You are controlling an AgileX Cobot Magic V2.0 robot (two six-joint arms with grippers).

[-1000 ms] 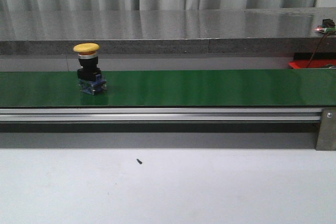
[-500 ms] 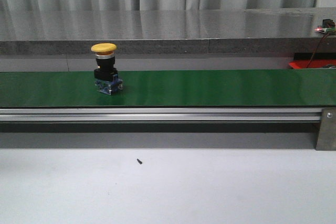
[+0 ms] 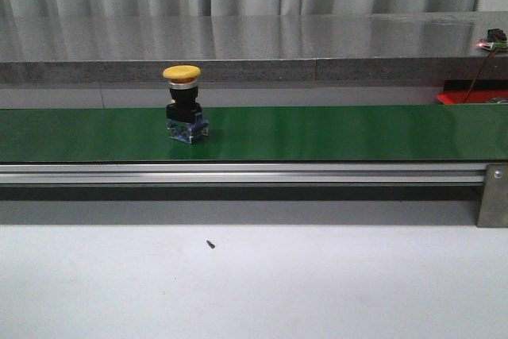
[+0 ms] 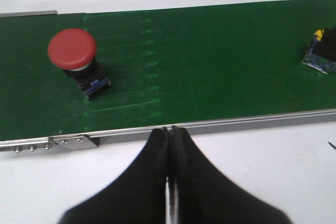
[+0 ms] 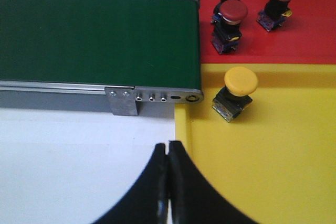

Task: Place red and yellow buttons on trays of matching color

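A yellow button stands upright on the green belt in the front view, left of centre; its base shows at the edge of the left wrist view. A red button stands on the belt in the left wrist view. My left gripper is shut and empty, over the white table near the belt rail. My right gripper is shut and empty at the yellow tray's edge. That tray holds one yellow button. The red tray holds three red buttons.
The belt's metal rail runs along its near side, with an end bracket at the right. A grey shelf lies behind the belt. A small dark speck lies on the white table.
The yellow button has travelled to the right along the belt across the front-view frames. Neither arm shows in that view.
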